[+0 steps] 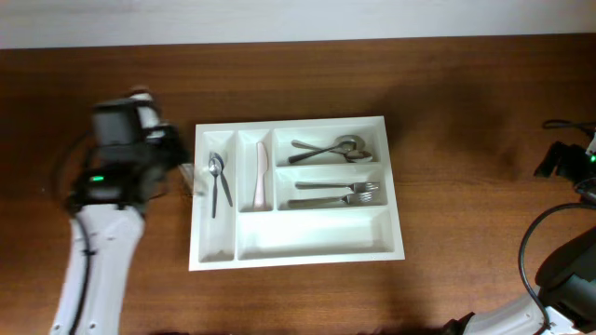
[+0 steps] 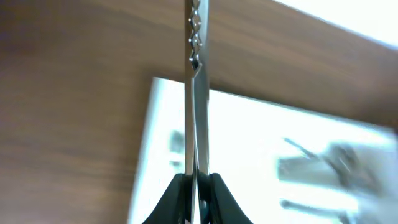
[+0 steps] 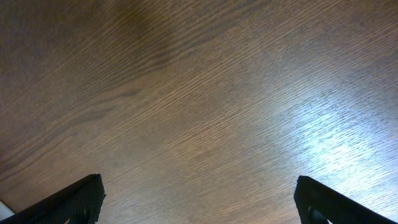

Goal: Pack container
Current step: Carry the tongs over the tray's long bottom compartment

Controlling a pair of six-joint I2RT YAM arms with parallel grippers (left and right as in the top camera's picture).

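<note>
The dark wooden bench [image 1: 466,102] carried the container [image 1: 296,253], a white cutlery tray lying flat at its middle with its long compartment nearest the arms. The left arm [image 1: 98,251] reached in from the left side and ended just beside the tray's left wall, while the right arm [image 1: 568,270] sat well apart at the far right edge. The right fingers [image 3: 68,199] were spread wide and released above bare wood. The left fingers [image 2: 177,196] were clenched on a thin metal utensil [image 2: 198,112], seen edge-on, with a serrated stretch towards its far end. In the tray, forks [image 1: 337,194] lay in the lower short slot, spoons [image 1: 331,148] in the upper one, a pale knife [image 1: 261,173] in the inner narrow slot, and two small spoons [image 1: 217,179] in the outer one.
</note>
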